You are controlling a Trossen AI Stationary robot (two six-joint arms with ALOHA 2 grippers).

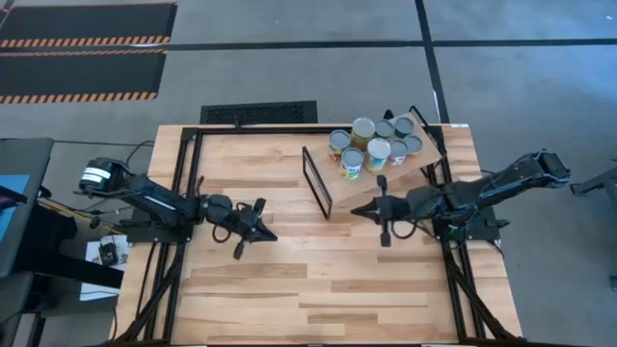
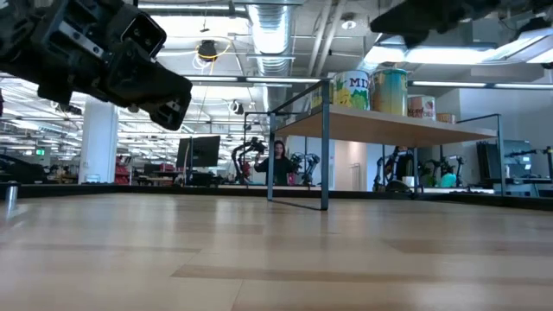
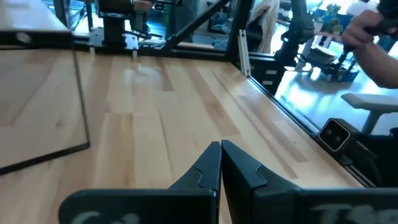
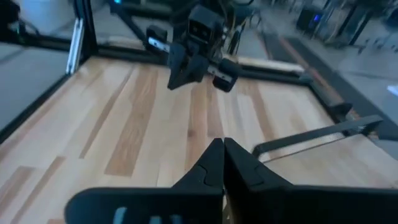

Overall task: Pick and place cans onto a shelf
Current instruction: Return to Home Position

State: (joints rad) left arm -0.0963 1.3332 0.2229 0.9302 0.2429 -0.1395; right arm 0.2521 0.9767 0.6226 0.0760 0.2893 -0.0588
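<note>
Several cans (image 1: 371,145) with silvery tops and yellow or green labels stand upright on the slanted light-wood shelf (image 1: 424,154) at the table's far right; the low view shows them (image 2: 371,91) on the raised board. The shelf's black frame (image 1: 317,181) marks its left end. My left gripper (image 1: 265,231) hovers shut and empty left of centre, also seen in its wrist view (image 3: 221,155). My right gripper (image 1: 359,209) is shut and empty just near of the shelf, fingertips together in its wrist view (image 4: 219,152).
Black frame rails (image 1: 178,193) run along the table's left and right sides. The bare planked tabletop (image 1: 328,289) spreads across the near half. A person (image 2: 278,164) stands in the room beyond the table.
</note>
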